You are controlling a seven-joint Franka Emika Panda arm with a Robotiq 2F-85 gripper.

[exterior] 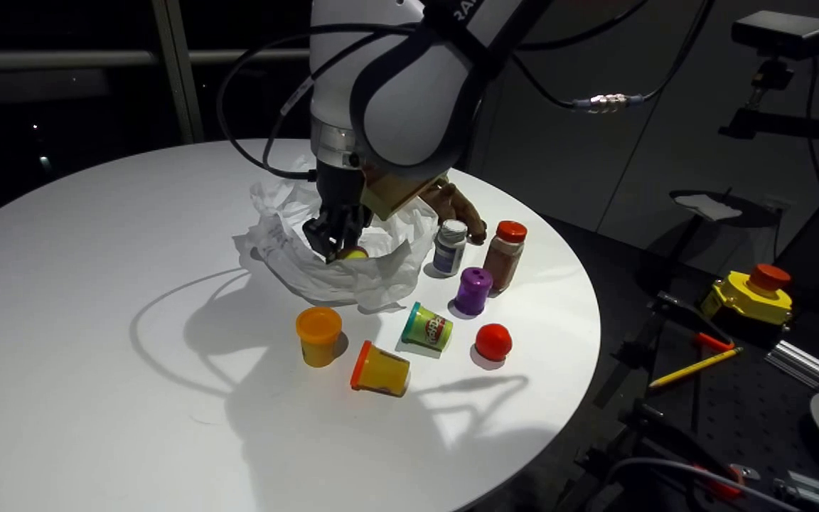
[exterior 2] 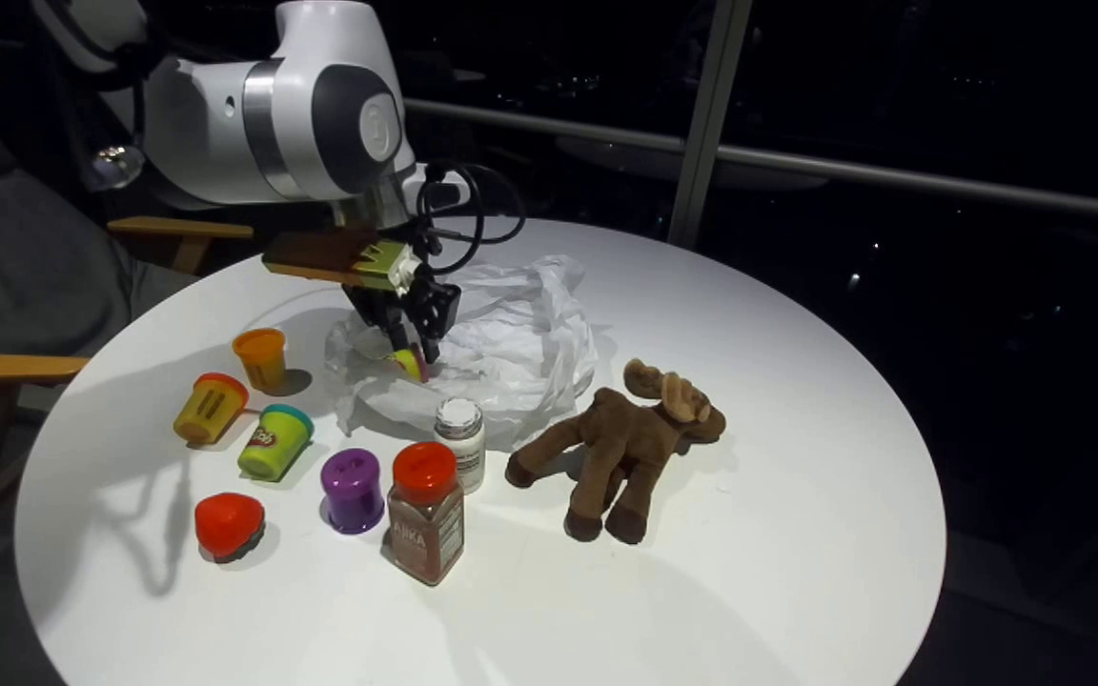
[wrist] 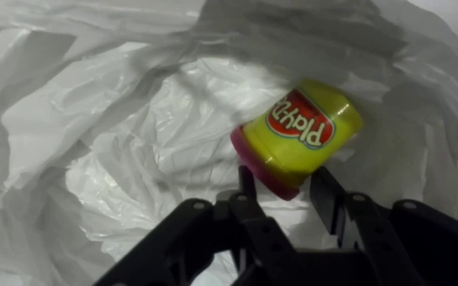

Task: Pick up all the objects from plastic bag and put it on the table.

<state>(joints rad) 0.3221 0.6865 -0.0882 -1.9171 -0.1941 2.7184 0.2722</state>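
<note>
1. Dark windows and a metal frame backed the round white desk.
2. On it spread the plastic bag, thin, translucent white, its sides crumpled into deep, shiny folds.
3. Inside the bag a yellow tub lay on its side, with a magenta lid and a red Play-Doh label, its lettering upside down in the wrist view.
4. Down in the bag, the fingers stood apart, a tip on either side of that tub's lid end; whether they pressed on it I could not tell.
5. Just beside the bag, an orange tub stood upright, lid and wall alike in colour. Near it an amber tub with an orange-red lid lay tipped over, as did a green tub with a teal lid.
6. Near these sat a glossy red ball and an upright purple can, purple all over.
7. Also upright were a square-sided red-capped bottle, its contents reddish brown, and a white bottle.
8. Close to the bag lay a brown plush figure with paler antlers and darker feet.
</note>
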